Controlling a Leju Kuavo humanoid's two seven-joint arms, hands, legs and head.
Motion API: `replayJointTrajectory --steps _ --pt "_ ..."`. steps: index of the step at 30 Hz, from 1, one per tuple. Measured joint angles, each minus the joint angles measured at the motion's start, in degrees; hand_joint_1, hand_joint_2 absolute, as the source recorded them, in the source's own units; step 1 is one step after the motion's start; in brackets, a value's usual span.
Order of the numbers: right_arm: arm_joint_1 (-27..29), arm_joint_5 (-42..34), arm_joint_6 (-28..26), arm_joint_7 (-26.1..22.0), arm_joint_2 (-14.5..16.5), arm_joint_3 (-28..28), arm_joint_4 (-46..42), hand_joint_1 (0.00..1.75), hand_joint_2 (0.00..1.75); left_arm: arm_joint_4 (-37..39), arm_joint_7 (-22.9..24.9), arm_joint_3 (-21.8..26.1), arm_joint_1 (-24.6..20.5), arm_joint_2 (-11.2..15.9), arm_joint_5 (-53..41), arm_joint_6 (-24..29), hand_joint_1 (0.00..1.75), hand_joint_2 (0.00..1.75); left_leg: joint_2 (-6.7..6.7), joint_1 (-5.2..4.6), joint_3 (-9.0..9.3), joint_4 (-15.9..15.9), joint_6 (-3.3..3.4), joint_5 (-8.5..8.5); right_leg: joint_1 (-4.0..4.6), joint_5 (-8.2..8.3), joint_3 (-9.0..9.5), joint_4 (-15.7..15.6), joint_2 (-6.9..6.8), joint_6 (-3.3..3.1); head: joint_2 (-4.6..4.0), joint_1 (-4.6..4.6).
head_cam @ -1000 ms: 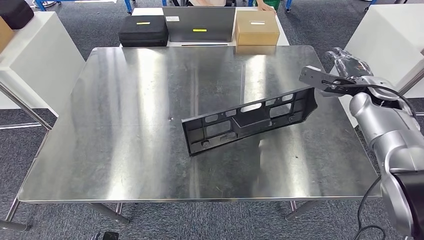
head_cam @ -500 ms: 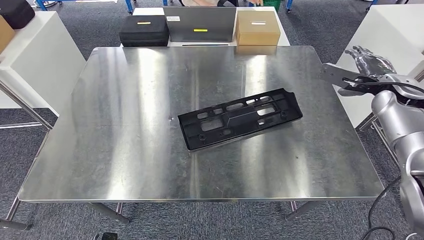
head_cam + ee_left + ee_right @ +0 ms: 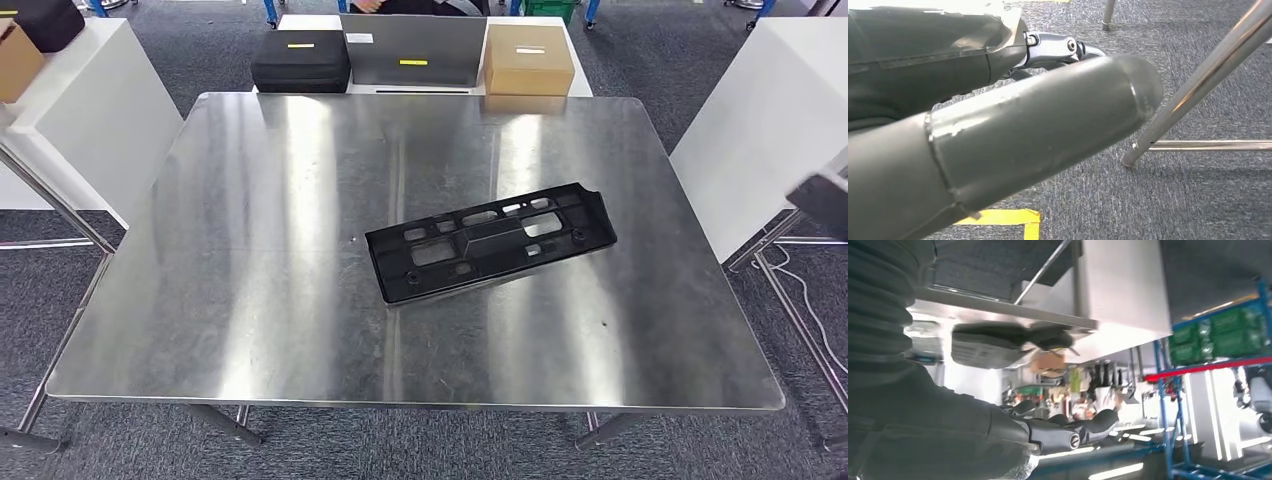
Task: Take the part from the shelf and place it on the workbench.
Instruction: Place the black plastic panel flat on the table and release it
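Right hand (image 3: pixel 1058 432) empty beside steel workbench (image 3: pixel 250 300), part (image 3: pixel 490 240) flat.

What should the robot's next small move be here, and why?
Probably none on the part: the black part lies flat on the steel workbench, well inside its edges, with no hand on it. The right hand holds nothing, fingers apart, so lowering that arm to rest seems the sensible move.

From my head view the right hand (image 3: pixel 826 197) is just a dark blur cut off at the edge. On the right wrist feed its fingers (image 3: pixel 1083 432) look stretched out, but the black part (image 3: pixel 998 342) is smeared. My left hand (image 3: pixel 998 135) crowds its camera; I can't read its fingers.
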Motion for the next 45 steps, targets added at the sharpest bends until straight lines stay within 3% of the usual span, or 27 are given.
replayJointTrajectory --steps 3,7,9,11,17,22,26,32,39,45 --pt "20.36 3.79 -3.21 -1.58 0.11 -13.92 -10.95 0.0 1.75 0.14 -0.43 0.8 0.39 -0.23 -0.27 0.1 0.0 0.0 -0.15 0.19 0.39 -0.02 -0.08 -0.43 -0.13 -0.4 0.44 0.04 -0.21 -0.13 0.0 -0.03" --pt "35.85 8.72 -4.06 -3.49 2.99 -27.47 -20.56 0.0 1.75 0.16 -0.84 1.46 0.4 -0.37 -0.46 0.2 0.0 0.0 0.3 0.16 0.64 -0.08 -0.22 -0.63 -0.09 -0.62 0.37 0.08 0.17 -0.29 0.0 -0.05" --pt "41.72 13.47 -6.22 -6.62 8.17 -33.92 -25.07 0.0 1.75 0.17 -0.86 1.93 0.42 -0.49 -0.49 0.4 0.0 0.0 0.42 0.31 0.84 -0.09 -0.38 -0.8 0.09 -0.78 0.53 0.08 0.24 -0.45 0.0 -0.01" --pt "46.28 18.12 -8.91 -10.83 15.27 -39.69 -28.67 0.0 1.75 0.21 -0.86 2.38 0.45 -0.62 -0.54 0.64 0.0 0.0 0.45 0.37 0.97 -0.11 -0.42 -0.92 0.15 -0.91 0.64 0.08 0.26 -0.57 0.0 -0.04" --pt "50.18 27.25 -19.4 -28.84 39.27 -54.97 -33.59 0.0 1.75 0.25 -0.84 3.61 0.54 -0.97 -0.8 1.27 0.0 0.0 0.98 0.49 1.23 -0.24 -0.68 -1.14 0.27 -1.03 0.67 0.11 0.83 -0.73 0.0 -0.05" --pt "46.67 30.93 -26.99 -38.25 52.71 -66.89 -30.38 0.0 1.75 0.25 -0.6 4.19 0.47 -1.28 -1.87 1.31 0.0 0.0 1.51 0.53 1.37 -0.31 -0.82 -1.13 0.29 -0.98 0.68 0.12 1.29 -0.83 0.0 -0.05" --pt "43.42 30.72 -32.22 -39.86 59.42 -73.15 -21.73 0.0 1.75 0.25 0.42 4.38 0.38 -1.42 -2.95 0.22 0.0 0.0 1.69 0.53 1.5 -0.32 -0.94 -1.11 0.29 -0.96 0.77 0.13 1.43 -0.85 0.0 -0.03" --pt "38.63 27.56 -33.39 -39.0 62.38 -79.11 -4.2 0.0 1.75 0.25 4.06 4.34 0.28 -1.32 -5.36 -2.16 0.0 0.0 1.77 0.48 1.63 -0.31 -0.96 -1.09 0.26 -0.96 0.87 0.13 1.48 -0.85 0.0 -0.04" --pt "32.62 27.97 -32.66 -24.67 57.49 -86.6 26.47 0.0 1.75 0.26 7.12 4.22 0.25 -0.68 -7.25 -7.93 0.0 0.0 1.78 0.43 1.68 -0.31 -0.95 -1.13 0.16 -0.97 0.95 0.13 1.49 -0.84 0.0 -0.03" --pt "30.56 32.15 -26.75 -14.92 55.32 -87.31 40.89 0.0 1.75 0.27 9.73 3.37 -0.09 0.16 -9.25 -10.44 0.0 0.0 1.78 0.43 1.69 -0.31 -0.96 -1.14 0.16 -0.97 0.95 0.13 1.49 -0.84 0.0 -0.02"
